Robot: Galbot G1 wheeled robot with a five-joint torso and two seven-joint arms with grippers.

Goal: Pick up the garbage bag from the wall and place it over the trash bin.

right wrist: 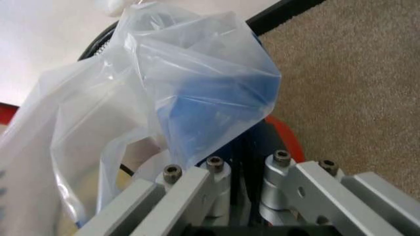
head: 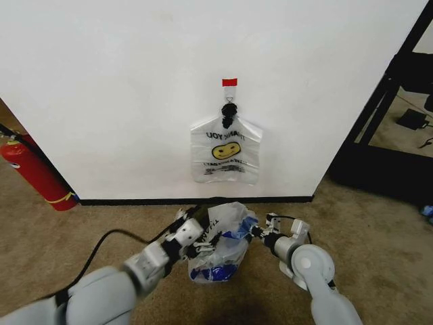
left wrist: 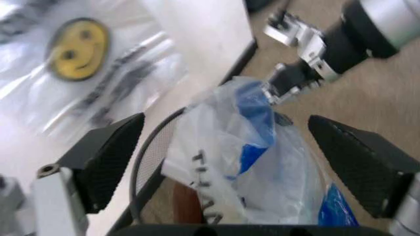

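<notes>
You've got the white wall (head: 135,81) taking up most of the head view, with the carpet (head: 379,223) running along its foot. On the wall hangs the flat bunch of spare bags (head: 226,157), smiley face out, gathered by a black tie (head: 228,114) under a red hook tab (head: 229,82).

The garbage bag (head: 220,247) is off the wall and down low on the carpet, just in front of the skirting, draped loosely over the trash bin (right wrist: 284,137). In the right wrist view you can see the bin's mesh side and a bit of dark rim poking out beneath the plastic. I think the bag's sitting on top more than properly round the rim, but the film hides most of the bin, so don't quote me.

The left gripper (left wrist: 239,167) is at the bag's left side with its 2 pads spread wide, plastic between them but not pinched. The right gripper (head: 260,233) is at the right side, fingers closed together on a fold of the film.

Handling-wise: it's featherlight, floppy and slippery, and it'll tear if you yank it. Grab it at the mouth edge, where the film is bunched, not the flat printed panel, and stretch it gently outward.
</notes>
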